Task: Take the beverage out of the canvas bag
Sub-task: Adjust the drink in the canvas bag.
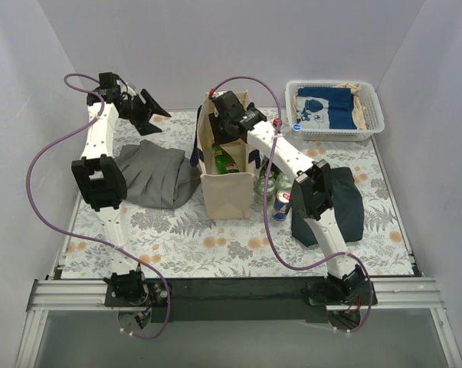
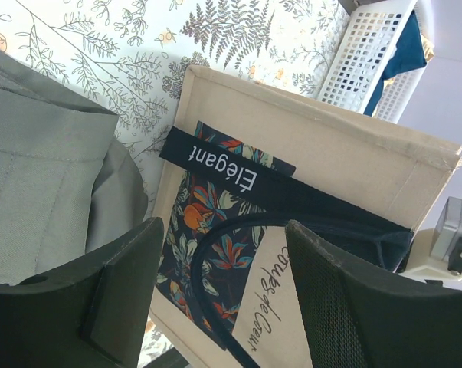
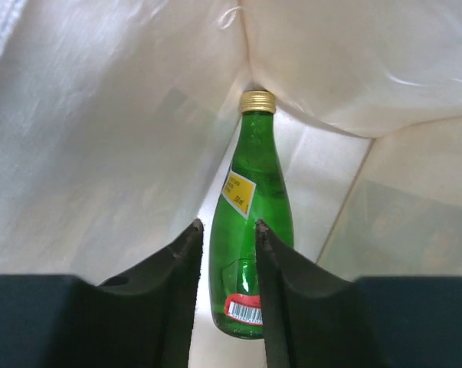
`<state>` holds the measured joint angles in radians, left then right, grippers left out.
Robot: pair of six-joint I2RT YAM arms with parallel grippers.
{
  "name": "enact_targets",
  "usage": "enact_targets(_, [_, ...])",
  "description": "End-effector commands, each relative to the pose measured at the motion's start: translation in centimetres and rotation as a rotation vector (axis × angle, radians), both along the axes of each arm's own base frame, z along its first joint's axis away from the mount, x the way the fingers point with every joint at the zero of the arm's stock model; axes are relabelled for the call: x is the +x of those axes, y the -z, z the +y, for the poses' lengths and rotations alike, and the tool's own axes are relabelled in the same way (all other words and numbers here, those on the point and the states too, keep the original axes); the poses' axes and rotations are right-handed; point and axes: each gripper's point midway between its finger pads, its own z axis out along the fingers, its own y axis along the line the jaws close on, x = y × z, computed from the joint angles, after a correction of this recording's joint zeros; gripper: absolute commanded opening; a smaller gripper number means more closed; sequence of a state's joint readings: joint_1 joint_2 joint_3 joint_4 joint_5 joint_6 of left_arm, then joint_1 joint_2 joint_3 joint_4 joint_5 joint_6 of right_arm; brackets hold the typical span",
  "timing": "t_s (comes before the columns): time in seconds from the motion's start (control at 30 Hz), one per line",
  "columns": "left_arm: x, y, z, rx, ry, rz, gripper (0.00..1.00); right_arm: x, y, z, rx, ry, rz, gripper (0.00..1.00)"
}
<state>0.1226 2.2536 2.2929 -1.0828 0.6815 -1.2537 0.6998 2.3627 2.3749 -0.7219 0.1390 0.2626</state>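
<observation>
The cream canvas bag (image 1: pixel 224 192) with navy handles stands upright mid-table; its printed side shows in the left wrist view (image 2: pixel 330 153). A green glass bottle (image 3: pixel 253 184) with a gold cap and yellow label lies inside on the bag's bottom, and is also seen through the bag's mouth (image 1: pixel 224 161). My right gripper (image 3: pixel 229 224) is down in the bag's mouth (image 1: pixel 229 115), its jaws a narrow gap apart above the bottle's lower body, holding nothing. My left gripper (image 2: pixel 223 230) is open and empty, raised at the far left (image 1: pixel 150 111) and facing the bag.
A clear glass bottle (image 1: pixel 265 186) and a blue-red can (image 1: pixel 282 205) stand just right of the bag. A grey cloth (image 1: pixel 154 175) lies left of it and a dark cloth (image 1: pixel 338 203) right. A white basket (image 1: pixel 372 126) with cloths sits far right.
</observation>
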Motion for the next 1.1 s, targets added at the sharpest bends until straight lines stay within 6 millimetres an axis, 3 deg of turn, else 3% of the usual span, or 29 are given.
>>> enact_targets(0.0, [-0.6, -3.9, 0.0, -0.015, 0.006, -0.08, 0.64, 0.3, 1.5, 1.2, 0.026, -0.04, 0.017, 0.42])
enact_targets(0.2, [-0.5, -3.7, -0.1, -0.02, 0.011, -0.08, 0.64, 2.5, 4.6, 2.9, 0.066, -0.069, 0.01, 0.49])
enact_targets(0.47, [-0.4, -3.3, -0.2, -0.023, 0.015, -0.074, 0.64, 3.9, 10.2, 3.1, 0.045, -0.042, 0.035, 0.57])
enact_targets(0.6, [-0.4, -3.3, -0.3, -0.023, 0.016, -0.074, 0.64, 5.1, 10.0, 3.0, 0.055, -0.011, 0.002, 0.59])
enact_targets(0.73, [-0.5, -3.3, -0.1, -0.017, 0.012, -0.071, 0.64, 5.7, 10.6, 1.7, 0.022, 0.023, -0.003, 0.59])
enact_targets(0.9, [-0.5, -3.1, -0.3, -0.025, 0.017, -0.066, 0.64, 5.1, 14.8, 0.4, -0.03, 0.036, 0.074, 0.59])
enact_targets(0.97, [-0.6, -3.2, -0.2, -0.023, 0.014, -0.064, 0.64, 3.9, 17.5, -0.6, -0.071, 0.041, 0.146, 0.58])
enact_targets(1.07, [-0.8, -3.2, -0.2, -0.023, 0.014, -0.061, 0.64, 2.5, 19.8, -1.5, -0.117, 0.039, 0.22, 0.53])
